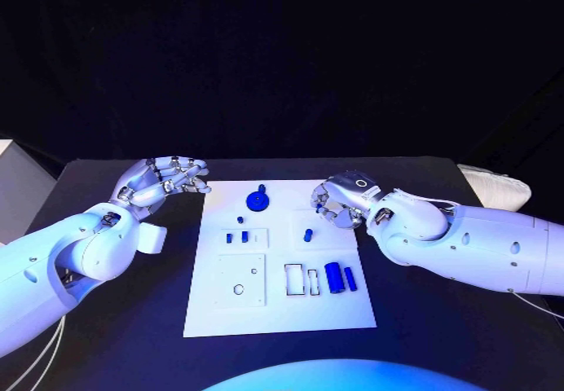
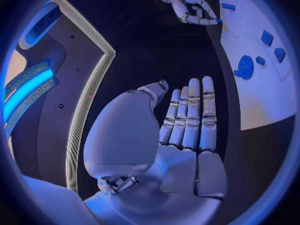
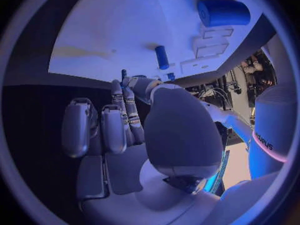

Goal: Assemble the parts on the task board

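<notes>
Both hands hover: left hand (image 1: 162, 184) empty beside the task board (image 1: 282, 314), fingers straight; right hand (image 1: 341, 201) above it, fingers curled on a small blue peg.

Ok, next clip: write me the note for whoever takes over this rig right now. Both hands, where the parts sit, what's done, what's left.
Left robot hand: empty, hovering off the far left corner of the task board, fingers straight and together in the left wrist view.
Right robot hand: fingers curled in, holding a small blue peg, at the board's far right edge.
Parts: round blue part at the far middle; another small blue peg right of centre; two blue cylinders lying side by side near the right edge; small pieces in the left block.
Done: cannot tell.
Left: only the right hand holds a part; the cylinders lie loose, and the white slots beside them look unfilled.
</notes>
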`<action>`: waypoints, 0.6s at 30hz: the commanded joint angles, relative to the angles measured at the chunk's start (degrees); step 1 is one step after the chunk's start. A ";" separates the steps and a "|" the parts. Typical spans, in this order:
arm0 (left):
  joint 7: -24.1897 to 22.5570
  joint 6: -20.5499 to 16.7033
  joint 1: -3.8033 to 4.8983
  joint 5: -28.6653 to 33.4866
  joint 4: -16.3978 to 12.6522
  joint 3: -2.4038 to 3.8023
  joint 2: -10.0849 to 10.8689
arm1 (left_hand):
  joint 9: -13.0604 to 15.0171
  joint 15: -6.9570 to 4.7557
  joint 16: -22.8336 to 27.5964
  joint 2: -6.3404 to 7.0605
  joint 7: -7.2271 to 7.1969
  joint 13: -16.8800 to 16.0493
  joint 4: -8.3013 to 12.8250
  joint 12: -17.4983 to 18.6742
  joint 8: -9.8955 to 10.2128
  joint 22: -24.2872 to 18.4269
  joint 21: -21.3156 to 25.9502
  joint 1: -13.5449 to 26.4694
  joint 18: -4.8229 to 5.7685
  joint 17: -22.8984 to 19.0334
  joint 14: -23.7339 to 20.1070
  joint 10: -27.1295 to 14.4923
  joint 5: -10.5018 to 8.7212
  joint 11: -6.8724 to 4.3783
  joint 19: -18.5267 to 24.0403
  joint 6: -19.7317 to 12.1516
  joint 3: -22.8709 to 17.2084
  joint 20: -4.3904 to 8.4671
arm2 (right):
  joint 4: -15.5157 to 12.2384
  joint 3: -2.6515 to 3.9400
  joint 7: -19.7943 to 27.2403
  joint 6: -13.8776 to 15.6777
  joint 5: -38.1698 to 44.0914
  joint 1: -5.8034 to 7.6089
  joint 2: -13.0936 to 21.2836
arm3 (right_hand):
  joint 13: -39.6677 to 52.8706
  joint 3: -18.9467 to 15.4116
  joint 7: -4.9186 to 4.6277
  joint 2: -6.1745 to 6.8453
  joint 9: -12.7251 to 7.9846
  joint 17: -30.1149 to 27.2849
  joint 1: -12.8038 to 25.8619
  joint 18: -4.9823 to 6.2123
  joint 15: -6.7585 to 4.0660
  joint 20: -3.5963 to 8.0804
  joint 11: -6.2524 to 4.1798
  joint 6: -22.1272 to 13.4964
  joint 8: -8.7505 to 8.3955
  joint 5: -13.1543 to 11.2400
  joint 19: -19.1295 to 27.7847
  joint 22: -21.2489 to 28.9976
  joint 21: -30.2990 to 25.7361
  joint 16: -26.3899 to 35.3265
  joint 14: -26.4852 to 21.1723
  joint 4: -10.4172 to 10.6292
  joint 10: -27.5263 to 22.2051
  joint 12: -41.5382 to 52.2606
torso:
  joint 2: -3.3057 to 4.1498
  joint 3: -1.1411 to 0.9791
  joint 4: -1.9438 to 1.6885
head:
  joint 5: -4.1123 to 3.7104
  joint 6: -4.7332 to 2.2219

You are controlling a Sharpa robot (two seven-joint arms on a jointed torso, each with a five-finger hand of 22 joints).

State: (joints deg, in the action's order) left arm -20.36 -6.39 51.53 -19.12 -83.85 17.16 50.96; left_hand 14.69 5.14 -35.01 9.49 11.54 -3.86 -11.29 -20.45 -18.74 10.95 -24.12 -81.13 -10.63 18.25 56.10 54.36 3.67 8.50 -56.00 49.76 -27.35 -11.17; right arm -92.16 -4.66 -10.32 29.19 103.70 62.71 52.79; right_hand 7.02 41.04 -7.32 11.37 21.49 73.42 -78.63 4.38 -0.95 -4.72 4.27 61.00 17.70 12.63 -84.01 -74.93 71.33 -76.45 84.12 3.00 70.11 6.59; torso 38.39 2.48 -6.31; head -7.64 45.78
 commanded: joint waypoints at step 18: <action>-1.05 -0.54 -0.25 -0.41 0.08 0.05 -0.89 | -0.01 0.22 0.36 0.24 0.22 -0.05 0.51 0.37 -0.16 -0.09 0.31 -0.61 0.21 0.12 0.18 -0.41 0.24 0.19 -0.44 0.07 0.11 0.10 | -8.91 -0.14 2.47 4.05 -2.25 -3.67 -3.20 | -0.03 0.48 0.13 0.05 0.07 -0.40 0.74 -0.69 -0.41 0.51 -0.84 0.32 0.26 0.03 -1.34 -5.23 -0.37 0.14 2.34 -0.20 1.12 -0.21 | -0.10 0.18 -0.05 | 3.62 0.25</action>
State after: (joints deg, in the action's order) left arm -20.63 -6.63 51.33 -19.33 -83.73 17.16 50.23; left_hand 14.68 5.14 -35.01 9.72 11.54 -3.86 -11.14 -20.45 -18.73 10.96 -24.12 -81.36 -10.63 18.29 56.10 54.22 3.67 8.64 -56.00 49.76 -27.20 -11.17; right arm -101.08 -4.76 -8.74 32.65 100.45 59.32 49.92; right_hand 6.99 41.20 -7.32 11.55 21.50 73.06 -78.48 4.39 -0.94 -4.72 4.28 60.98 17.69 12.49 -84.01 -74.91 71.33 -76.45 84.12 2.82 70.13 6.47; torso 38.28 2.65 -6.32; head -4.74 45.85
